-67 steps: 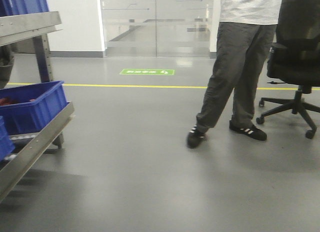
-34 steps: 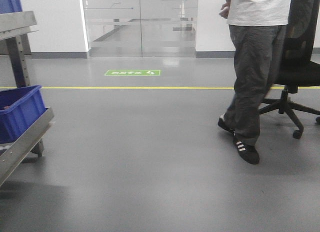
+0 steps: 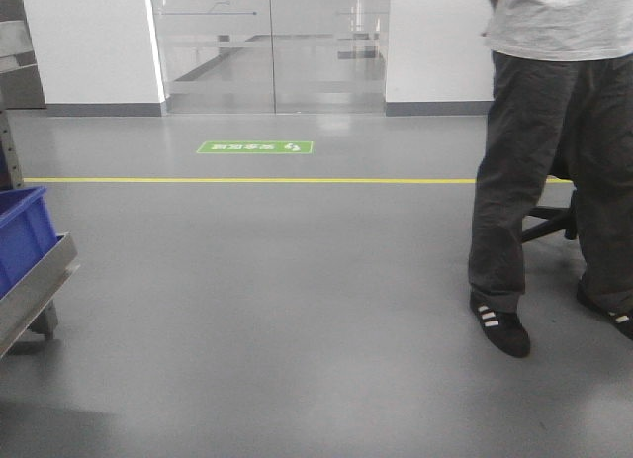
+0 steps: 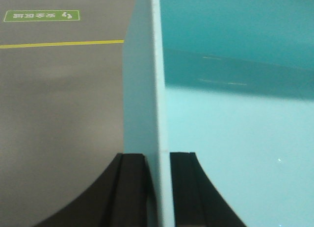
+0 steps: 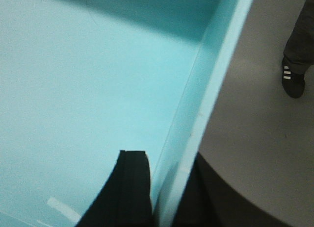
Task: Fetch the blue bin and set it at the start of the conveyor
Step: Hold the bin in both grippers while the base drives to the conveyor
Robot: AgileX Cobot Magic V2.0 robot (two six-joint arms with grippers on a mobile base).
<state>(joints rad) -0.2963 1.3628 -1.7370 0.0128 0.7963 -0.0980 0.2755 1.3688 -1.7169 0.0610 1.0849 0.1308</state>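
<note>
The blue bin is pale turquoise and fills both wrist views. In the left wrist view my left gripper (image 4: 158, 161) is shut on the blue bin's (image 4: 235, 138) left wall, one black finger outside and one inside. In the right wrist view my right gripper (image 5: 164, 183) is shut on the blue bin's (image 5: 88, 80) right wall in the same way. The bin hangs above the grey floor and looks bare inside. The conveyor start is out of view. Neither gripper nor the bin shows in the front view.
A person (image 3: 554, 161) in dark trousers stands at the right; their shoe also shows in the right wrist view (image 5: 293, 80). A steel shelf rail (image 3: 35, 290) with a dark blue crate (image 3: 20, 235) sits at the left edge. A yellow floor line (image 3: 247, 180) and green floor sign (image 3: 255, 147) lie ahead.
The front view has swung to the right: the shelf and dark blue crate slid toward the left edge. The person looms larger at the right and hides most of the office chair.
</note>
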